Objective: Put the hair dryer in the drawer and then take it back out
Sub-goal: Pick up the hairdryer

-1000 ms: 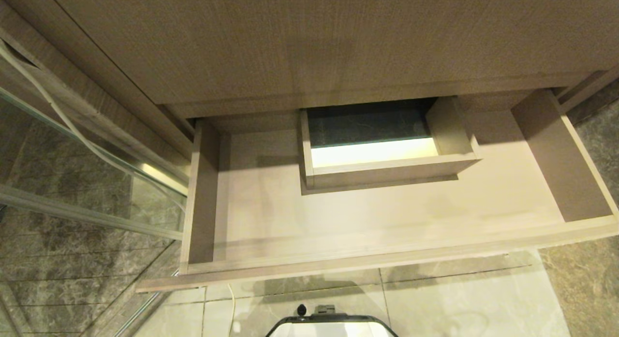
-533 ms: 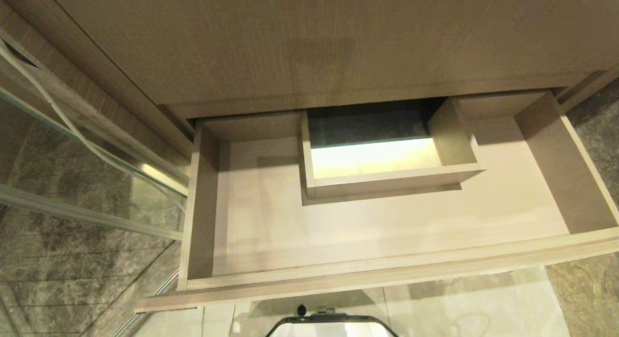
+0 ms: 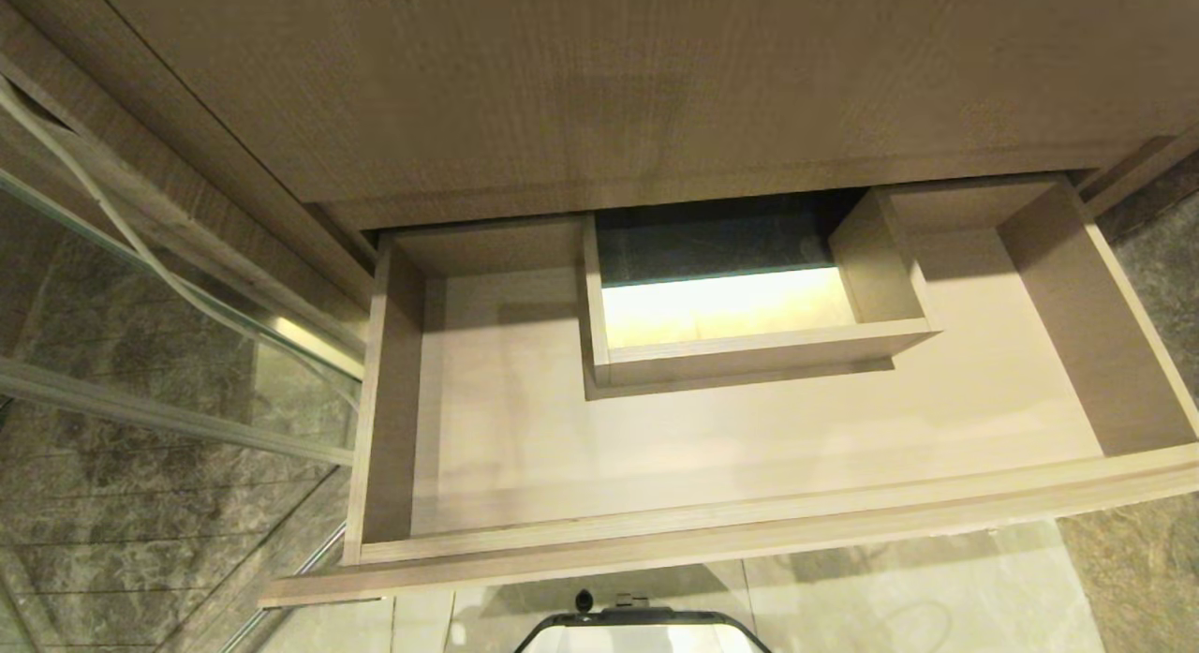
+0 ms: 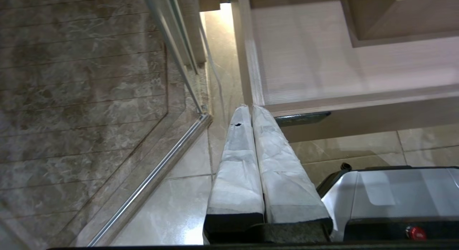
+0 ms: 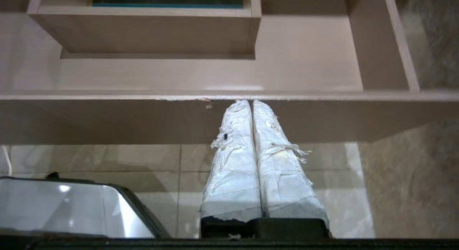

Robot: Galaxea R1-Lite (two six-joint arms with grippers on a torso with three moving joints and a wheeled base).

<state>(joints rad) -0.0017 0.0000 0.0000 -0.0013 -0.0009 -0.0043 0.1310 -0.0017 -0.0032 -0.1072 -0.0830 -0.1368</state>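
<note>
- Drawer (image 3: 731,447) stands pulled out, bare inside; boxed cut-out (image 3: 749,339) sits at 12 o'clock of its floor.
- Hair dryer appears in no view; whereabouts cannot be told.
- Judgement: either nothing placed yet or the cycle is finished. The pictures do not settle which.
- Left gripper (image 4: 251,108) pressed closed, holding nothing, low by the drawer's left front corner.
- Right gripper (image 5: 251,102) likewise closed and empty, tips near the front panel's top edge; contact unclear.
- Room: open floor at 9 and 3 o'clock of the cut-out; side walls, front lip and the wood panel (image 3: 656,81) overhead bound any reach.
- Glass partition (image 3: 140,334) crowds the left side.
</note>
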